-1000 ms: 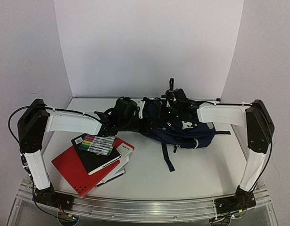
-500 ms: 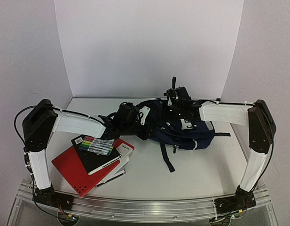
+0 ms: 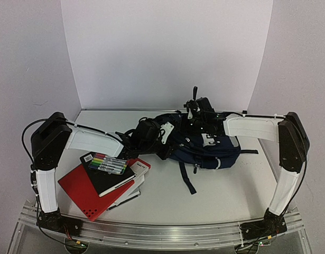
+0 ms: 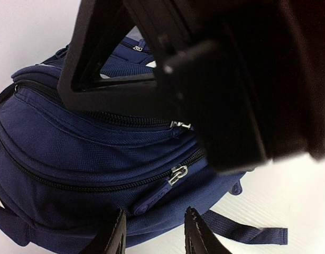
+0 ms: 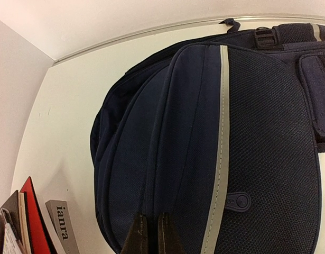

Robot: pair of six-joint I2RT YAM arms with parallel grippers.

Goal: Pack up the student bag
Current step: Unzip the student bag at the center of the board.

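Note:
The student bag (image 3: pixel 204 145), dark navy with pale stripes, lies on its side in the middle of the table. My right gripper (image 5: pixel 150 233) is over its top and shut on a raised fold of its fabric (image 5: pixel 157 174). At the bag's left end my left gripper (image 4: pixel 154 235) stands open with nothing between its fingers. In the left wrist view, a zipper pull (image 4: pixel 175 174) on a closed zip lies just ahead of the fingertips (image 4: pixel 196 233). The right arm's black gripper body (image 4: pixel 231 79) fills the top of that view. In the top view the left gripper (image 3: pixel 161 132) touches the bag's end.
A red notebook (image 3: pixel 80 190) lies at the front left under a black book and a pack of coloured markers (image 3: pixel 108 163), with another book (image 5: pixel 62 225) beside them. A loose bag strap (image 3: pixel 187 180) trails toward the front. White walls close in the back and sides.
My left arm has moved right, up against the bag's left end, and its jaws have widened slightly. The right gripper has lifted a little with the fabric and now holds still.

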